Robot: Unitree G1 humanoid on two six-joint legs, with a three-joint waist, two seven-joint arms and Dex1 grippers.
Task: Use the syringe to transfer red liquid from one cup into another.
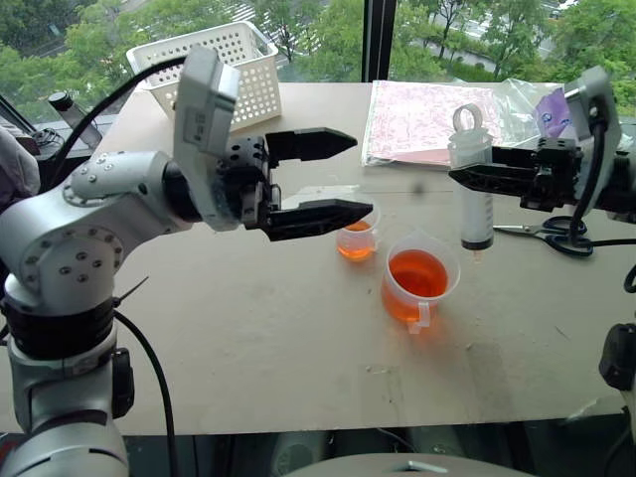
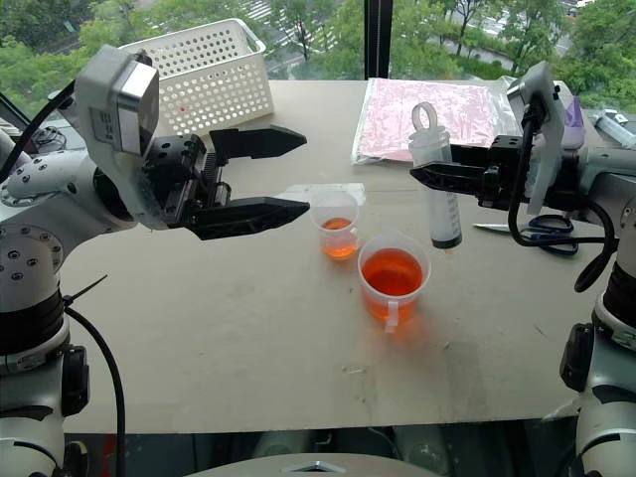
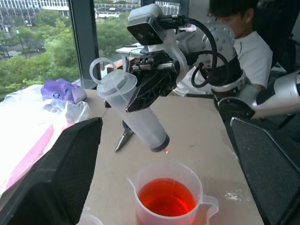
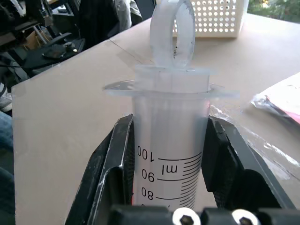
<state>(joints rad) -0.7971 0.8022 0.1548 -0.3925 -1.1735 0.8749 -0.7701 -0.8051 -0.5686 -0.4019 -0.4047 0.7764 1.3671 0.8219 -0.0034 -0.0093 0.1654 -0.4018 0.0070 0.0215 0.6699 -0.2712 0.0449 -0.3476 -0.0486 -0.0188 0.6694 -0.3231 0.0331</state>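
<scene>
Left eye view: right pincer (image 1: 475, 177) clamps large clear plastic syringe (image 1: 474, 194) upright, tip down; wide handled clear beaker (image 1: 415, 282) at 7 o'clock; left pincer (image 1: 348, 177) wide, empty.

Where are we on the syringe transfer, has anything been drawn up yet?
Done: the right gripper has the syringe clamped upright, tip down, above the table beside the beaker.
In hand: the left gripper, jaws open, hovers near the small cup.
Left: the plunger looks pushed in and the barrel empty, so drawing and dispensing remain. Both vessels hold red liquid.
</scene>
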